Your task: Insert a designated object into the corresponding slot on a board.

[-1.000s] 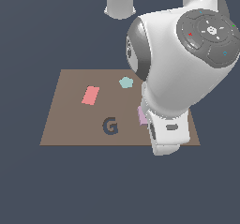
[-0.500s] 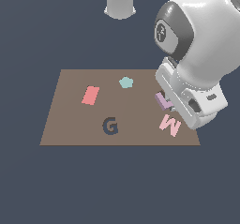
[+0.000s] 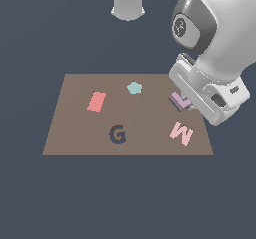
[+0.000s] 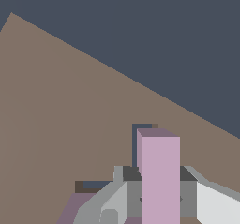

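On the brown board [image 3: 75, 133], toward the exterior view's right edge, sits the lilac L-shaped piece [image 3: 179, 101], partly tucked under the white arm [image 3: 215, 48]. Nothing on the board is a container in the usual sense; the nearest things are the dark cut-outs. One is the G-shaped recess [image 3: 117, 134] near the front middle, with nothing in it. The other is the L-shaped slot [image 4: 140, 131], which the wrist view shows as a dark edge peeking out just behind and beside the lilac piece, so the piece stands over it, slightly offset. Whether it has dropped in at all I cannot tell.

Up close the piece is flat-sided and pale purple, with one limb standing tall between the grey fingers [image 4: 126, 195] and the other limb showing darker below. The gripper [image 4: 157, 197] has its jaws pressed narrow against that upright limb, holding it.

Elsewhere on the board lie a salmon-red rectangle [image 3: 96, 102], a small teal pentagon [image 3: 134, 88], and a pink M [image 3: 181, 132] just in front of the lilac piece.
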{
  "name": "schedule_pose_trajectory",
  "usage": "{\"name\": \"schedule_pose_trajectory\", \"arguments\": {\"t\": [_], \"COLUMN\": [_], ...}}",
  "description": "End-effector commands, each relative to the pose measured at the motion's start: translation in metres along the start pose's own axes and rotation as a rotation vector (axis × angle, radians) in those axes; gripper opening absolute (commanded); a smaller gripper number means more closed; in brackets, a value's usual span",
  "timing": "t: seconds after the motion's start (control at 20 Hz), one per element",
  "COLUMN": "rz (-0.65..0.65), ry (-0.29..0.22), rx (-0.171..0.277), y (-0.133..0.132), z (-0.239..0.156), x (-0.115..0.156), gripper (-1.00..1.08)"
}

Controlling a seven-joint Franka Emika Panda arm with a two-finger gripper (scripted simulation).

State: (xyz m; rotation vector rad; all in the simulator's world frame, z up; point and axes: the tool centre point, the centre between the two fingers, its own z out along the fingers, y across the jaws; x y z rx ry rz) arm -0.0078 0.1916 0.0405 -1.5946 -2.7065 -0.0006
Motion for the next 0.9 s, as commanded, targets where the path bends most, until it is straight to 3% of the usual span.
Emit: {"name": "schedule_pose_trajectory", "arguments": {"t": [0.0,0.35,0.4,0.85], "rz": [-0.007,-0.007,-0.007,-0.007], "ry": [0.000,-0.001,-0.001,-0.001], "rx": [0.000,-0.001,-0.001,-0.001], "y": [-0.001,-0.001,-0.001,-0.001], "z": [0.000,0.010,0.010,0.010], "x": [0.001,0.001,0.001,0.001], "gripper": [-1.00,-1.00,1.00,1.00]}}
